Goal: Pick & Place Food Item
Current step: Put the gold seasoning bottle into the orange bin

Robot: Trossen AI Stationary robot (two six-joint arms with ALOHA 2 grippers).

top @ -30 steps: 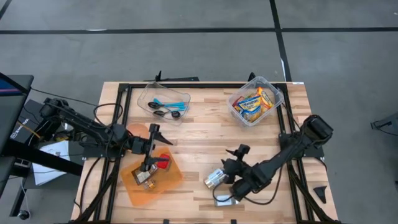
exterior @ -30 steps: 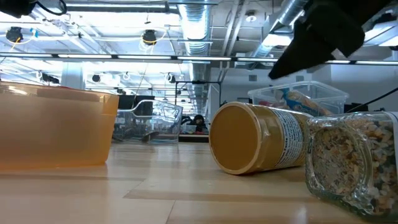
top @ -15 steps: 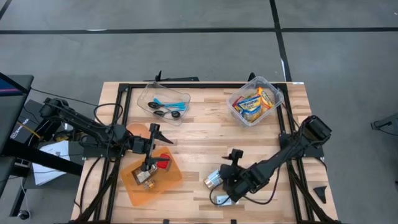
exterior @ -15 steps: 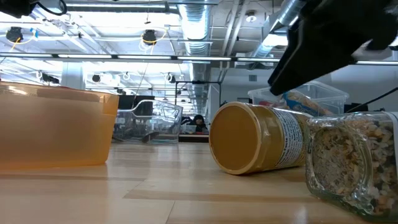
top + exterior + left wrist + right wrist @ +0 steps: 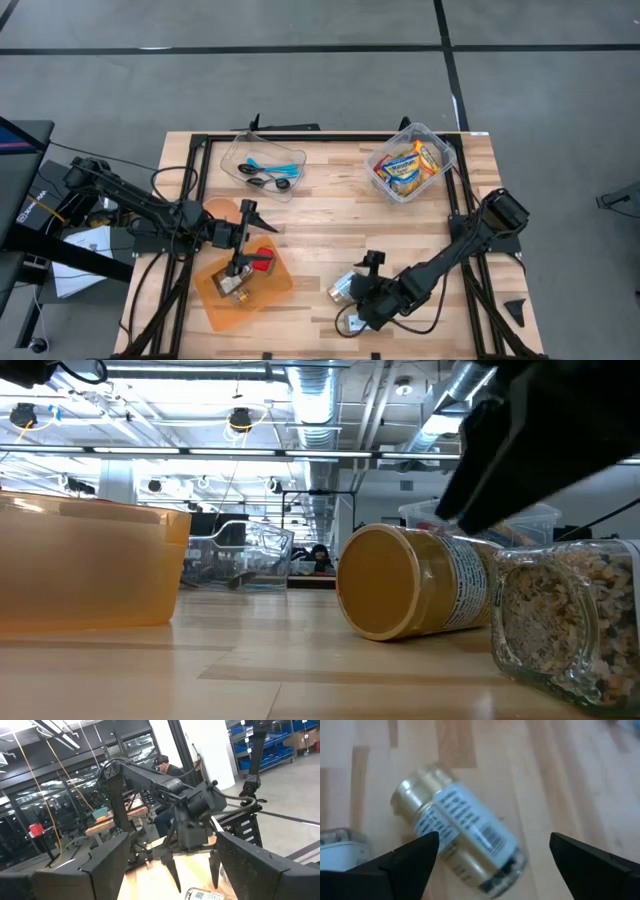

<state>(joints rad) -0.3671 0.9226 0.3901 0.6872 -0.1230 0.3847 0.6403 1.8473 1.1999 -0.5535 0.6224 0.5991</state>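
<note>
A jar with a gold lid and a white label (image 5: 342,288) (image 5: 457,835) (image 5: 420,595) lies on its side on the wooden table. Beside it, nearer the front edge, lies a clear jar of grain mix (image 5: 360,322) (image 5: 565,615). My right gripper (image 5: 354,300) (image 5: 490,855) hangs open just above the gold-lidded jar, slanting down, with a finger to each side and touching nothing. My left gripper (image 5: 262,218) (image 5: 167,865) stands open and about level above the orange bin (image 5: 240,285), which holds several items.
At the far side stand a clear tub with utensils (image 5: 265,165) and a clear tub of snack packets (image 5: 410,165). A black frame (image 5: 200,200) runs round the table. People sit in the room behind. Bare wood lies between the bin and the jars.
My right gripper has moved toward the table's near edge and a little left, sinking and tipping its fingers further down over the gold-lidded jar. Both jars have stayed where they lay.
</note>
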